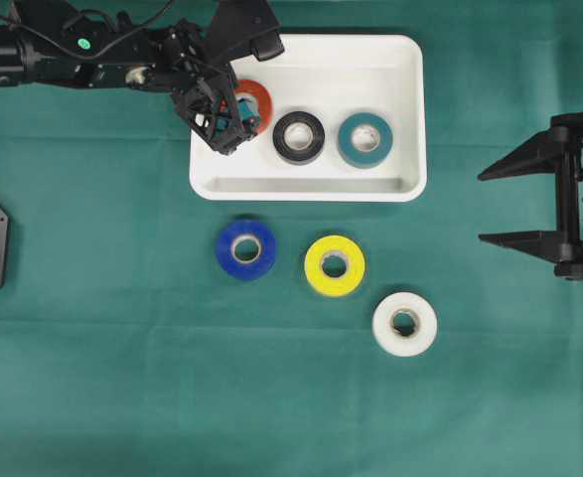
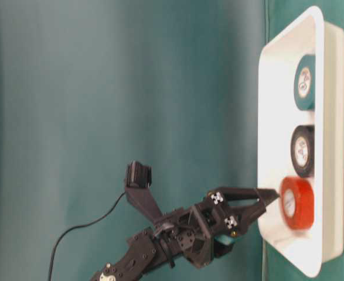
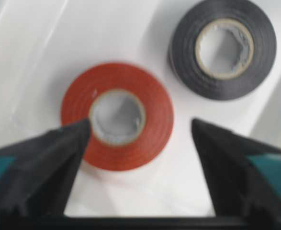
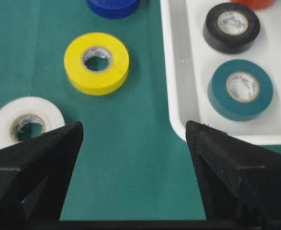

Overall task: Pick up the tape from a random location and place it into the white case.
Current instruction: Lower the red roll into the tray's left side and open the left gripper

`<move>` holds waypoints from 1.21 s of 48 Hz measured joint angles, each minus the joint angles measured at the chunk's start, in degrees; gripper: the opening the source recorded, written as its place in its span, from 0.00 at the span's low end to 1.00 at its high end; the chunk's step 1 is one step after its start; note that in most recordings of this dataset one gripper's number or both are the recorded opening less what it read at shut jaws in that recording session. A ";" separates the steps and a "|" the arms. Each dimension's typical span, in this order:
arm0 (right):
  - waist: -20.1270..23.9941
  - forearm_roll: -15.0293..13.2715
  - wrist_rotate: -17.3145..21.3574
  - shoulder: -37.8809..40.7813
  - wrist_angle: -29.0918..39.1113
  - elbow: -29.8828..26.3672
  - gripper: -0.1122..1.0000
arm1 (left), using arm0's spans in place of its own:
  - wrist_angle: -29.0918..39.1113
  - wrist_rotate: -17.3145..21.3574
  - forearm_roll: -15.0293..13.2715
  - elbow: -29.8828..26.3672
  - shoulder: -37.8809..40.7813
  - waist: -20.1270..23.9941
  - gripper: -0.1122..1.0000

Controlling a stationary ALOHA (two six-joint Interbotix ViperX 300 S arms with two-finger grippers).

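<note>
Red tape in white case left end | left gripper jaws apart | we lift straight, avoid snagging.

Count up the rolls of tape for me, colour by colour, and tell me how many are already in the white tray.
Red tape: 1, in the white case
Black tape: 1, in the case
Teal tape: 1, in the case
Blue tape: 1, on the green cloth
Yellow tape: 1, on the cloth
White tape: 1, on the cloth
Total: 6 rolls, 3 in the case.
</note>
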 measured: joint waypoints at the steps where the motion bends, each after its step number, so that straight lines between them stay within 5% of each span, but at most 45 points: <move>1: 0.00 0.00 0.00 0.00 0.09 0.00 0.84 | 0.00 0.18 0.00 0.00 0.00 0.00 0.96; 58: 0.00 0.00 0.00 0.00 0.00 0.00 0.84 | 7.82 0.44 0.00 -0.88 -8.70 -0.62 0.92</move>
